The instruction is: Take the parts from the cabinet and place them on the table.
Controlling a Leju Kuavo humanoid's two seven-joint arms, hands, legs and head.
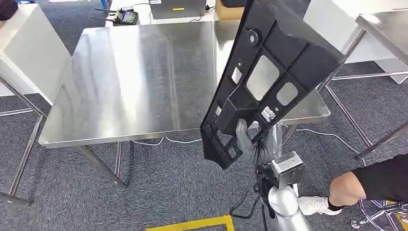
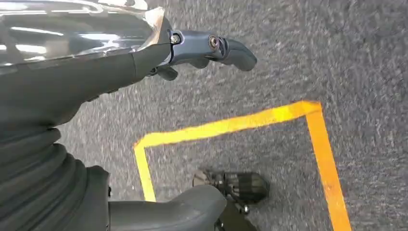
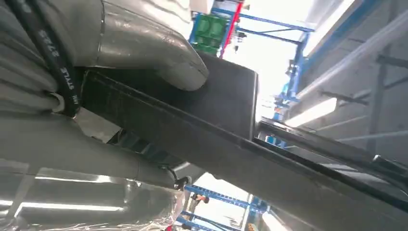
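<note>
Right hand [image 1: 246, 142]: fingers [image 3: 159, 62] clamped the black part [image 1: 269, 72] at its lower end.
Part: rose tilted beyond the fingers, over the table [image 1: 139, 77] edge.
Left hand [image 2: 96, 72]: fingers [image 2: 226, 48] extended, held nothing.

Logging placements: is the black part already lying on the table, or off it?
Off it. The right hand grips the black part at its lower end, holding it tilted above the steel table.

Head view high, downward; wrist views close.
</note>
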